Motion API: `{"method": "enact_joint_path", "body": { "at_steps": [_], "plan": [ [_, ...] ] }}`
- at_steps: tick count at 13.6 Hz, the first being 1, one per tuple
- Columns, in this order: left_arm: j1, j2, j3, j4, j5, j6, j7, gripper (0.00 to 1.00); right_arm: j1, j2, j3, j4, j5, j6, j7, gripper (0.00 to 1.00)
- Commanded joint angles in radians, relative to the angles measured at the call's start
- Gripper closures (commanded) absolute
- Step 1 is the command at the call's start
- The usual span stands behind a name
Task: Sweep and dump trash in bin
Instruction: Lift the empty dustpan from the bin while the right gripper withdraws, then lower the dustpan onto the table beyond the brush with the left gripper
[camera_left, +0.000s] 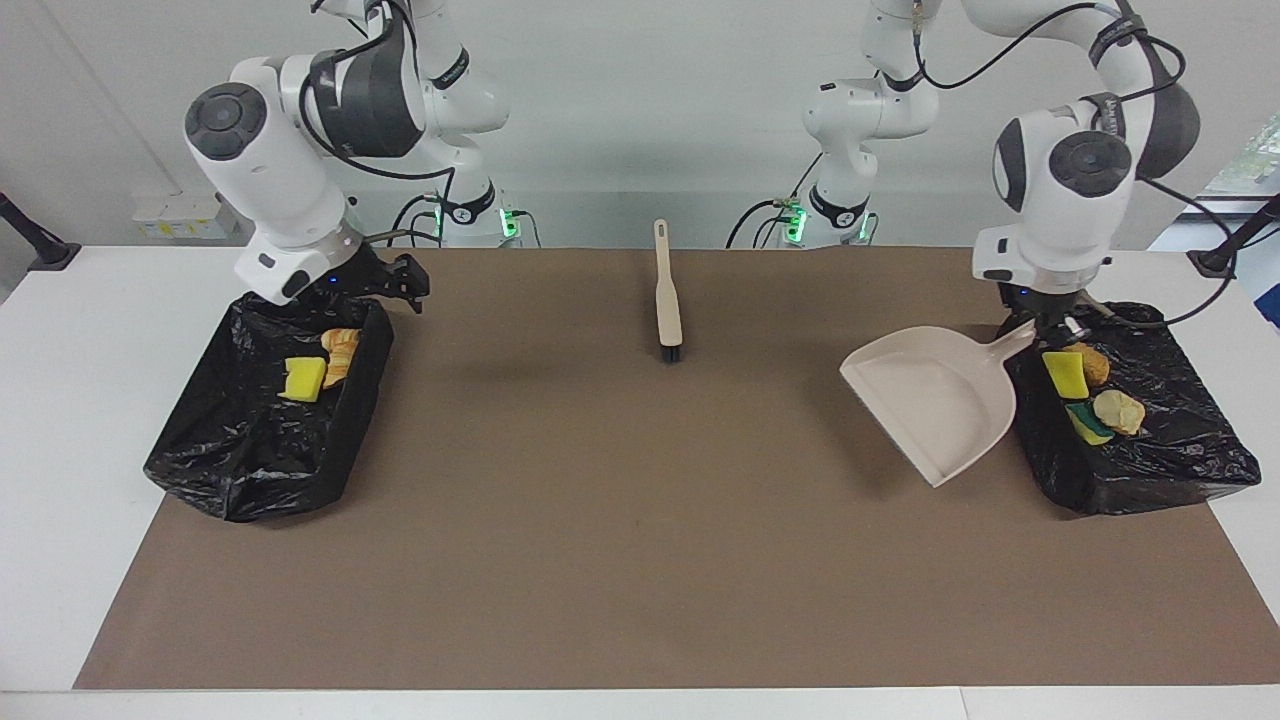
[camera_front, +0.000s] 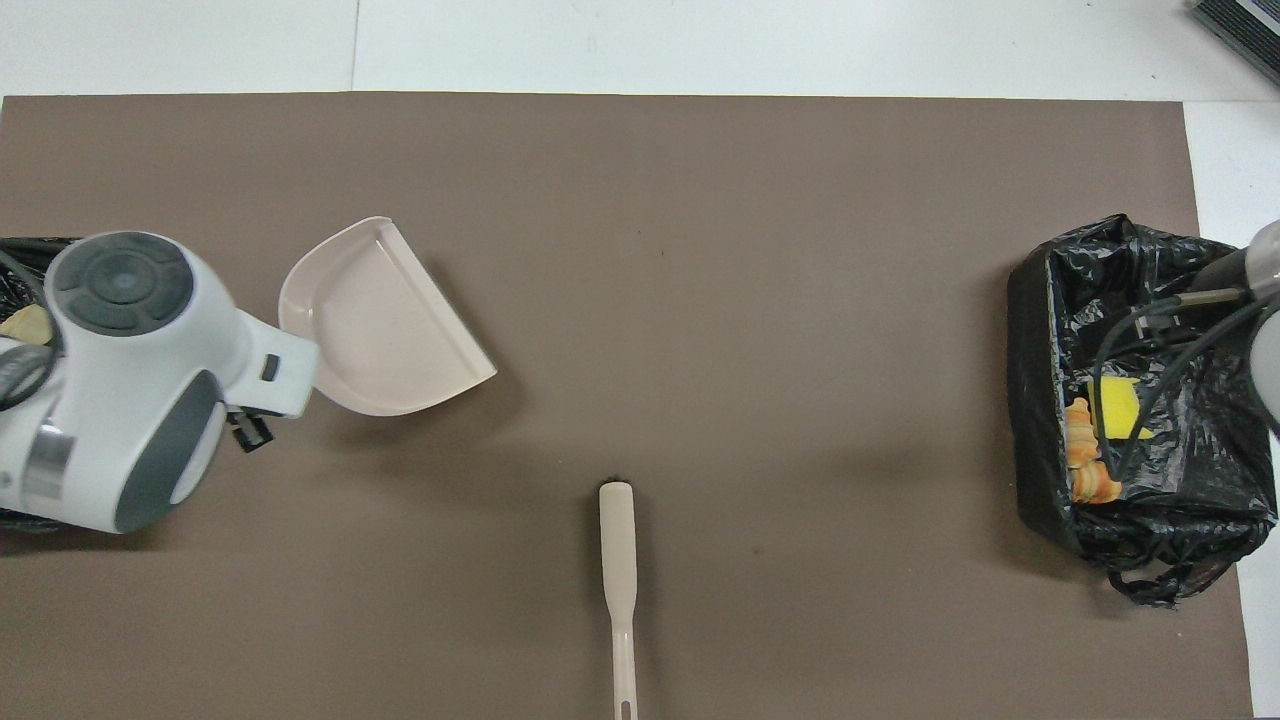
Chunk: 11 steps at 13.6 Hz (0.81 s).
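Found the left gripper pinched narrow on the handle of the beige dustpan, over the rim of the left-end bin, a black-bagged box at the left arm's end of the table. Saw the dustpan stretching away from those jaws toward the table's middle, tilted, over the brown mat. Could not tell whether its lip touched the mat. From overhead, saw the same dustpan jutting out from under the left wrist, with the jaws' black tips showing.

Counted four pieces of trash in the left-end bin, just below the left jaws: a yellow sponge chunk nearest them, a golden-brown piece touching it, then a green-yellow sponge chunk and a pale cream lump lying together a little further from the grip.

Found the right gripper spread wide and holding nothing, over the rim of the right-end bin, also black-bagged. Noted two more pieces of trash in that bin, below those jaws and to one side: a yellow sponge block and a bread-like piece, touching each other.

Saw the brush flat on the mat between the two grippers, well apart from both.
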Motion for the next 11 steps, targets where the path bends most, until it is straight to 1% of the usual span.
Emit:
{"method": "enact_joint_path", "body": {
  "at_steps": [1, 2, 4, 5, 7, 8, 9, 10, 11],
  "plan": [
    [-0.092, 0.038, 0.024, 0.005, -0.119, 0.053, -0.241, 1.00, -0.022, -0.008, 0.000, 0.077, -0.022, -0.081, -0.019, 0.00],
    [-0.143, 0.060, 0.024, 0.012, -0.125, 0.069, -0.341, 1.00, -0.024, -0.011, -0.002, 0.109, -0.021, -0.113, -0.012, 0.00],
    [-0.237, 0.101, 0.024, 0.057, -0.162, 0.076, -0.549, 1.00, -0.016, -0.056, -0.016, 0.117, -0.016, -0.124, 0.040, 0.00],
    [-0.263, 0.127, 0.024, 0.090, -0.194, 0.076, -0.622, 1.00, -0.016, -0.079, -0.014, 0.117, -0.013, -0.124, 0.069, 0.00],
    [-0.335, 0.175, 0.024, 0.155, -0.235, 0.060, -0.699, 1.00, -0.016, -0.125, -0.005, 0.086, -0.012, -0.121, 0.131, 0.00],
    [-0.361, 0.195, 0.024, 0.182, -0.248, 0.065, -0.767, 1.00, -0.012, -0.128, 0.004, 0.077, -0.015, -0.112, 0.151, 0.00],
    [-0.374, 0.219, 0.024, 0.214, -0.287, 0.070, -0.836, 1.00, -0.010, -0.122, 0.004, 0.082, -0.009, -0.108, 0.151, 0.00],
    [-0.380, 0.245, 0.024, 0.260, -0.345, 0.059, -0.864, 1.00, -0.010, -0.117, 0.004, 0.082, -0.005, -0.108, 0.152, 0.00],
    [-0.398, 0.250, 0.024, 0.271, -0.361, 0.059, -0.874, 1.00, -0.010, -0.117, 0.004, 0.082, -0.002, -0.106, 0.154, 0.00]
  ]
}}
